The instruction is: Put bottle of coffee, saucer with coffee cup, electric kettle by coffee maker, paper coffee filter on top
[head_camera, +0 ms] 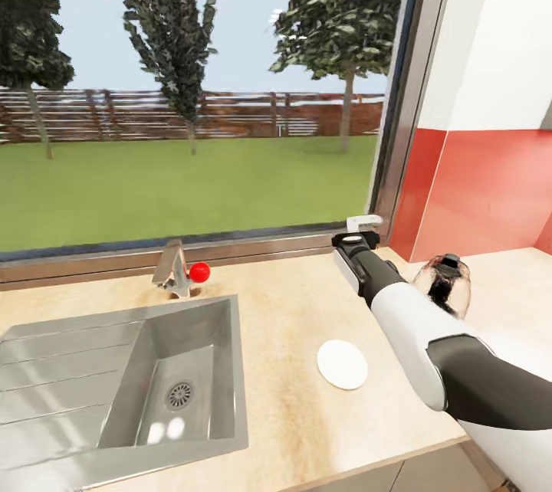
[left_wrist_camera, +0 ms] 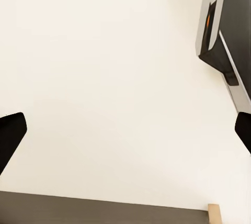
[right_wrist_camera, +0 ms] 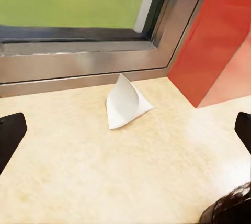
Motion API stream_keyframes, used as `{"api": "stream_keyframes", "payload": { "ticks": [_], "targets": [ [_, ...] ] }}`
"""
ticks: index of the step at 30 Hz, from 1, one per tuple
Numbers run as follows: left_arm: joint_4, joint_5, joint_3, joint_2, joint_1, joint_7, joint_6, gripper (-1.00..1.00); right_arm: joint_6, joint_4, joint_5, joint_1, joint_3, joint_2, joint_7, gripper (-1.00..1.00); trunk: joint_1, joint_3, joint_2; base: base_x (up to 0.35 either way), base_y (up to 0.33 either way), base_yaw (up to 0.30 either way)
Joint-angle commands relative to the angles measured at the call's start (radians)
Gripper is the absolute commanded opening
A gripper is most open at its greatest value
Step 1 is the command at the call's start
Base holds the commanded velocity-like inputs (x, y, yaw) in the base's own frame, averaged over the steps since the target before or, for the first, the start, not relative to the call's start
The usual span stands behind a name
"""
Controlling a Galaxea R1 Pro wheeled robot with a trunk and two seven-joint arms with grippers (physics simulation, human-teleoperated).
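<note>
A white paper coffee filter (right_wrist_camera: 125,103) lies folded on the beige countertop (right_wrist_camera: 78,171) at the foot of the window frame, next to the red wall. My right gripper (right_wrist_camera: 125,135) hovers open just short of it, fingertips (right_wrist_camera: 11,135) spread wide with nothing between them. In the head view the right gripper (head_camera: 359,237) reaches toward the window corner, where it hides the filter. A white saucer (head_camera: 343,364) rests on the counter left of my right arm. The glass electric kettle (head_camera: 446,283) stands behind that arm. My left gripper (left_wrist_camera: 125,135) is open before a pale wall.
A steel sink (head_camera: 146,377) with a faucet (head_camera: 173,270) and red knob (head_camera: 200,272) takes up the counter's left. A red backsplash (head_camera: 475,193) closes the right corner. A dark, metal-edged appliance (left_wrist_camera: 225,25) shows in the left wrist view.
</note>
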Motion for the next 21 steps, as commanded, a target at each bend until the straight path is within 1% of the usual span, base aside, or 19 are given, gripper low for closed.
{"api": "stream_keyframes", "payload": {
  "ticks": [1, 5, 8, 13, 17, 21],
  "targets": [
    [0.002, 0.003, 0.000, 0.000, -0.001, 0.001, -0.006, 1.00, 0.009, -0.001, -0.001, -0.001, 0.007, -0.001, -0.005, 1.00, 0.001, -0.002, -0.002, 0.000, 0.000, 0.244],
    [0.002, 0.003, 0.000, 0.000, -0.001, 0.000, -0.006, 1.00, 0.009, -0.001, -0.001, -0.001, 0.007, 0.000, -0.005, 1.00, 0.001, -0.002, -0.002, 0.018, 0.000, 0.252],
    [0.002, 0.003, 0.000, 0.001, -0.001, 0.000, -0.006, 1.00, 0.008, -0.002, -0.001, -0.001, 0.007, 0.001, -0.005, 1.00, 0.001, -0.002, -0.002, 0.146, 0.000, 0.119],
    [0.003, 0.005, 0.000, 0.001, -0.001, 0.001, -0.005, 1.00, 0.008, -0.002, -0.001, -0.001, 0.007, 0.001, -0.005, 1.00, 0.001, -0.002, -0.002, 0.237, 0.000, 0.028],
    [0.003, 0.005, 0.000, 0.001, 0.009, 0.001, 0.014, 1.00, 0.008, -0.002, 0.000, -0.001, 0.007, 0.000, -0.005, 1.00, 0.001, -0.002, -0.002, 0.062, 0.000, 0.004],
    [0.002, 0.005, 0.000, 0.001, 0.013, 0.003, 0.054, 1.00, 0.008, -0.002, 0.000, -0.001, 0.007, 0.000, -0.005, 1.00, 0.001, -0.002, -0.002, 0.016, 0.000, 0.001]
  ]
}}
